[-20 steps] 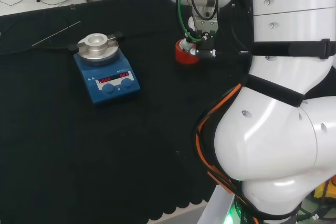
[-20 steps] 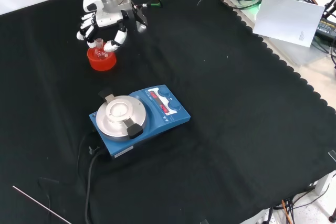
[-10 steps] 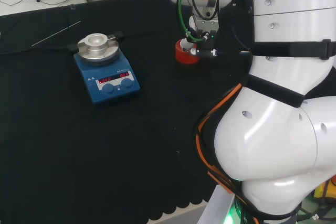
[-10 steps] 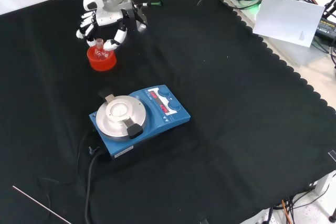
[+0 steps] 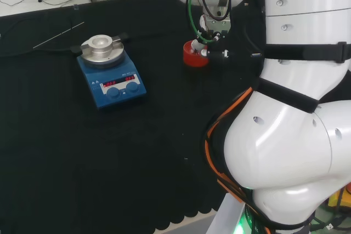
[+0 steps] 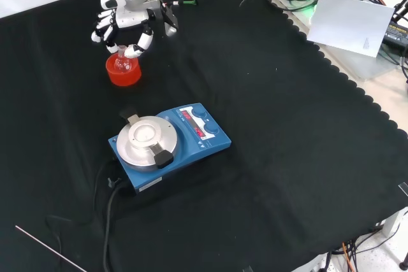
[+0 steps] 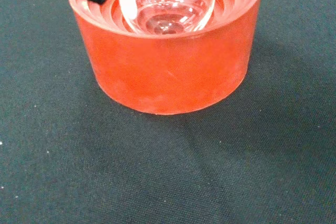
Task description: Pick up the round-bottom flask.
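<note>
Below flask (image 6: 120,62) on stand (image 6: 123,74), stirrer (image 6: 168,144), hand (image 6: 122,25) above.

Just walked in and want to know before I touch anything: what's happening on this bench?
The robot arm's hand is at a small clear round-bottom flask that sits in a red ribbed stand on the black cloth. In the front view its curled fingers are close around the flask's neck. The wrist view shows the bulb resting in the stand, so the flask is not yet lifted. A blue hotplate stirrer stands apart, nearer the front camera, untouched.
</note>
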`<state>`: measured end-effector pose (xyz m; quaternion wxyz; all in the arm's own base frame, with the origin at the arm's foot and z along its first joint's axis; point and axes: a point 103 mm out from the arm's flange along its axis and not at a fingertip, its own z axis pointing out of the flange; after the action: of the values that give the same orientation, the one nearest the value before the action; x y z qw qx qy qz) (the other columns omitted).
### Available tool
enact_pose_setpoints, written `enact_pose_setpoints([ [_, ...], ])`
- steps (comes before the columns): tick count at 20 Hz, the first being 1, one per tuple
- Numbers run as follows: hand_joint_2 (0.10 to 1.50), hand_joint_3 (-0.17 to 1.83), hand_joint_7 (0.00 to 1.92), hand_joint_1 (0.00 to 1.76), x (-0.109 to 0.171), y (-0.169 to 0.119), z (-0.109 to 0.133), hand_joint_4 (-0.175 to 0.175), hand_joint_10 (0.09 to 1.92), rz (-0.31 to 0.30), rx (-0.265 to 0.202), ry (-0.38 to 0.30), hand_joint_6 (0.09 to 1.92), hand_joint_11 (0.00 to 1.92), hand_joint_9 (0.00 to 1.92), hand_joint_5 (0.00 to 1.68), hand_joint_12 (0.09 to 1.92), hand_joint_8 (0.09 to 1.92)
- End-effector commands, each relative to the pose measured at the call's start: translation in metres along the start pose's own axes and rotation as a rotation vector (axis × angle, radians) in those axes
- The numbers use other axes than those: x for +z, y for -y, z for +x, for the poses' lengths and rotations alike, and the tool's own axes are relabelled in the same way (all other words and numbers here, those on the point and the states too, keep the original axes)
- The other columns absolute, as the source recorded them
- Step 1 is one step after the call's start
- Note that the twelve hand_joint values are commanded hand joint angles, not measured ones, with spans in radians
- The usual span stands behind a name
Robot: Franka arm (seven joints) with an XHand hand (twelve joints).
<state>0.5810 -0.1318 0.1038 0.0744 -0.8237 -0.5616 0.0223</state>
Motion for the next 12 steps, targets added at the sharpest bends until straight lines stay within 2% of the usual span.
enact_pose_setpoints([
  [1,0.73,0.74,0.18,1.02,0.0030,0.0006,-0.0021,-0.074,0.69,0.014,0.005,0.004,0.95,0.00,0.28,0.69,1.33,0.66],
  [5,0.68,0.77,0.14,0.99,0.0051,0.0000,-0.0025,-0.078,0.69,0.056,0.007,0.006,0.93,0.00,0.25,0.54,1.31,0.65],
  [8,0.65,0.80,0.10,0.96,0.0058,-0.0010,-0.0041,-0.074,0.71,0.077,0.006,0.019,0.82,0.00,0.21,0.42,1.27,0.65],
  [12,0.63,0.81,0.07,0.95,0.0058,-0.0019,-0.0083,-0.071,0.72,0.092,0.016,0.037,0.71,0.00,0.19,0.38,1.24,0.65],
])
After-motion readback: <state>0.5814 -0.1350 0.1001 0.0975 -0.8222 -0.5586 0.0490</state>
